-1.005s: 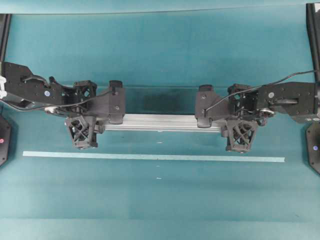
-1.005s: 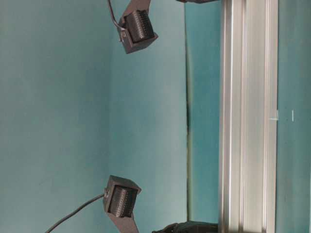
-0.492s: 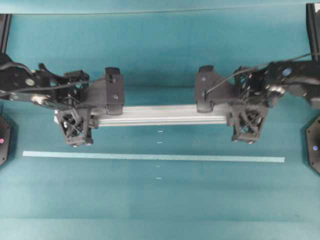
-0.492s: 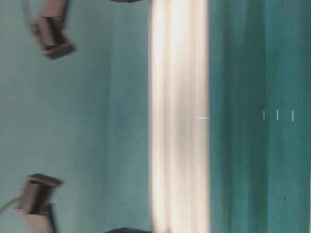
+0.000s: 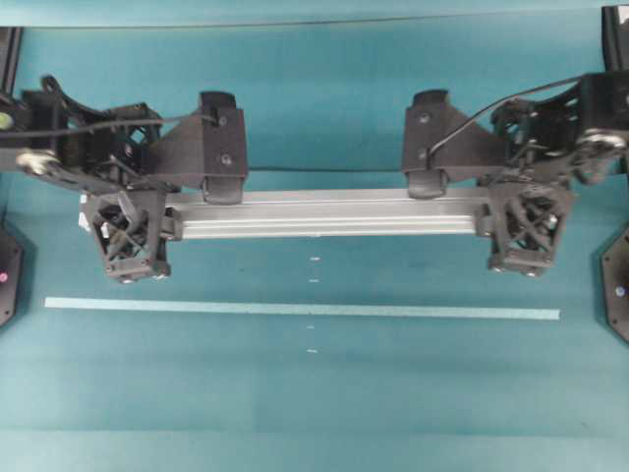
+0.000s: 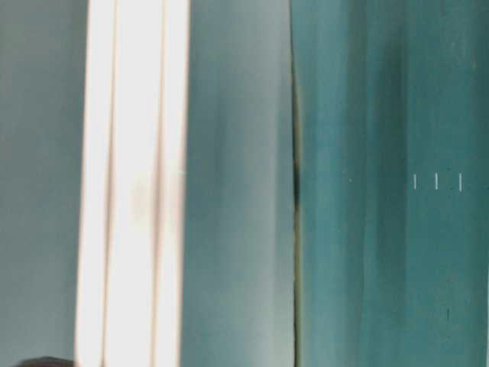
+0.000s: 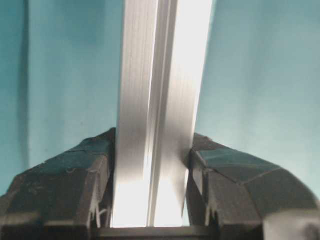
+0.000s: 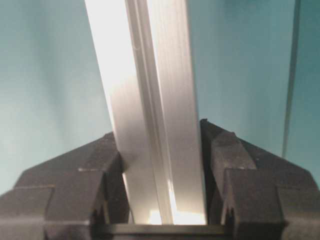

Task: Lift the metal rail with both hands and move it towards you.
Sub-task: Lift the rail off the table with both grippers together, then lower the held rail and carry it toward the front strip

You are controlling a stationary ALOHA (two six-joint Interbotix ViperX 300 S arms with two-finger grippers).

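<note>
I am holding the metal rail (image 5: 324, 213) with both of my claws, one at each end. In the overhead view the rail is running level across the middle of the frame, a long silver bar with grooves along its length, lying above and well apart from the thin pale tape strip (image 5: 302, 310) that is stretching across the teal table (image 5: 324, 413) lower down.

My left gripper (image 5: 126, 218) is sitting at the left end of the rail, and my right gripper (image 5: 518, 214) at the right end. Each black lattice body is reaching down past the lower edge of the bar.

In the left wrist view the rail (image 7: 159, 110) is rising from the bottom centre to the top edge, and my left gripper (image 7: 152, 197) is clamping it, with a black finger (image 7: 75, 185) pressing against each side. In the right wrist view the rail (image 8: 150, 100) is leaning slightly toward the upper left, and my right gripper (image 8: 162, 172) is clamping it the same way, a finger (image 8: 245, 175) tight on either flank.

In the table-level view the rail (image 6: 134, 183) is showing as a bright, blurred upright band in the left part of the frame, with teal on either side of it.
</note>
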